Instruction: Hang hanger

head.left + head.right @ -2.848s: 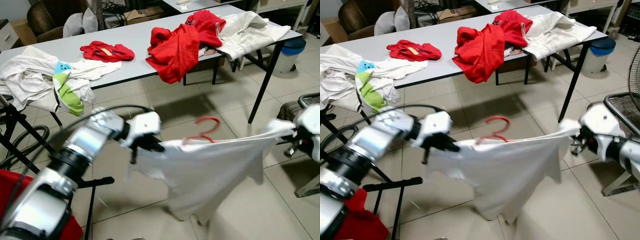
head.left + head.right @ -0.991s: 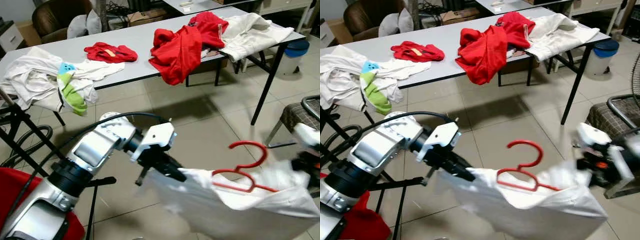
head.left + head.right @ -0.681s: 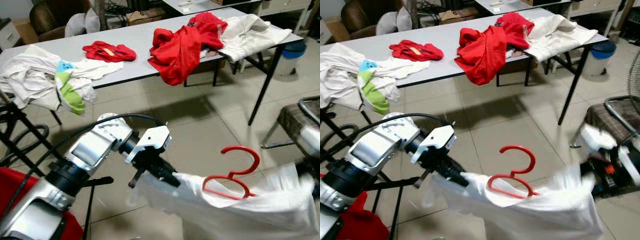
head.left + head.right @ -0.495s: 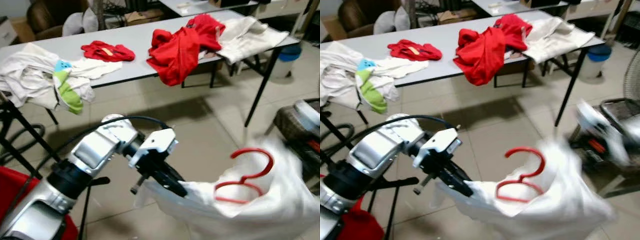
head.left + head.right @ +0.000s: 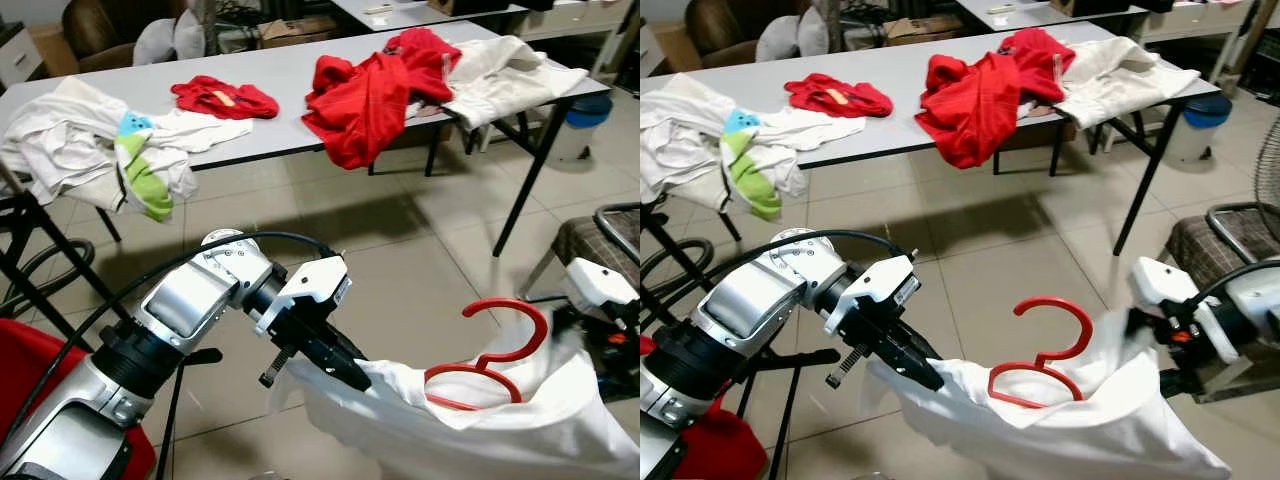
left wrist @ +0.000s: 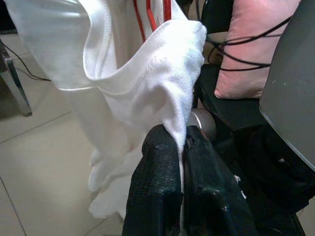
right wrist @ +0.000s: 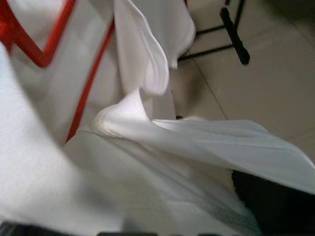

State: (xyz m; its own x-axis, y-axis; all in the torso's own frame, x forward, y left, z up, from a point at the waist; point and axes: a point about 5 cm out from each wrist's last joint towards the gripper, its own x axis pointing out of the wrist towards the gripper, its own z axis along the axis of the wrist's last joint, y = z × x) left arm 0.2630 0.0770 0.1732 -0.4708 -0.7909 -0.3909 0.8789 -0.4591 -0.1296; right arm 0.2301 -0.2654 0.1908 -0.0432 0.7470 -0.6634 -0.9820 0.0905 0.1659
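the left gripper point(image 5: 345, 368), arm reaching forward and low, is clamped on the white garment point(image 5: 470, 430) carrying the red hanger point(image 5: 495, 360). the right gripper point(image 5: 1160, 335) meets its far edge; grip unclear.

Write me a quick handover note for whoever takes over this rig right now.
Left tool: shut on one edge of the white garment.
Right tool: at the garment's other end; grip not visible.
Red hanger: sitting in the garment, hook up, held between both arms above the tiled floor.
Done: hanger is inside the garment.
Left: hanging it up. More clothes lie on the grey table.
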